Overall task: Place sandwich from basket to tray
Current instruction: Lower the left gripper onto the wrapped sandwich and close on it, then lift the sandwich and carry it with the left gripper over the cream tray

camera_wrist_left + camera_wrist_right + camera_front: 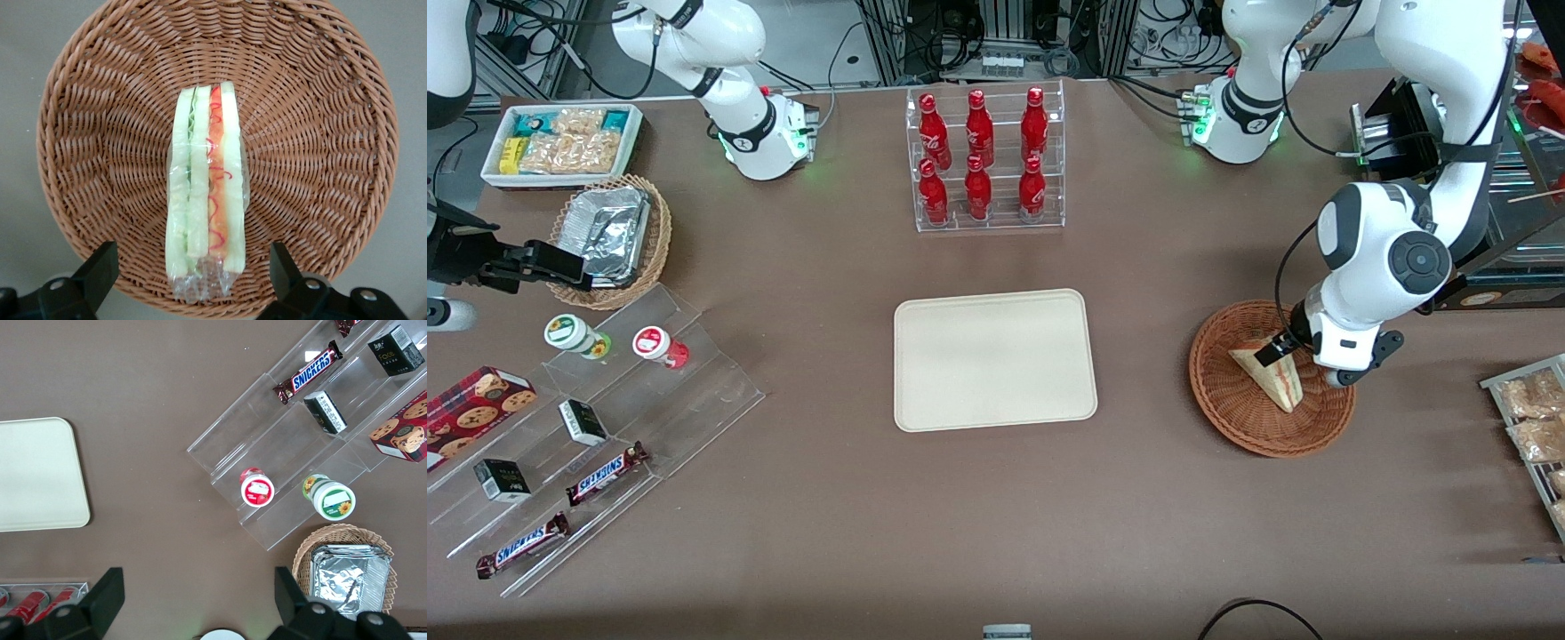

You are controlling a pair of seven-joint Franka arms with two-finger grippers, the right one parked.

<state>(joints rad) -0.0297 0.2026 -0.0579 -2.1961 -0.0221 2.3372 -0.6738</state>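
The sandwich (1278, 384) is a plastic-wrapped wedge standing on edge in the reddish-brown wicker basket (1221, 411), toward the working arm's end of the table. In the left wrist view the sandwich (203, 180) shows its green and red filling, with the basket (320, 133) all round it. My left gripper (1282, 353) hovers low over the basket, open, its fingers (101, 265) standing apart on either side of the sandwich's wrapped end without touching it (192, 253). The cream-beige tray (996, 360) lies bare at the table's middle, and it also shows in the right wrist view (33, 473).
A clear rack of red bottles (985, 160) stands farther from the front camera than the tray. Bagged pastries (1529, 413) lie at the working arm's end. Acrylic steps with snacks (596, 418), a tan basket with foil (609, 236) and a white bin (560, 142) lie toward the parked arm's end.
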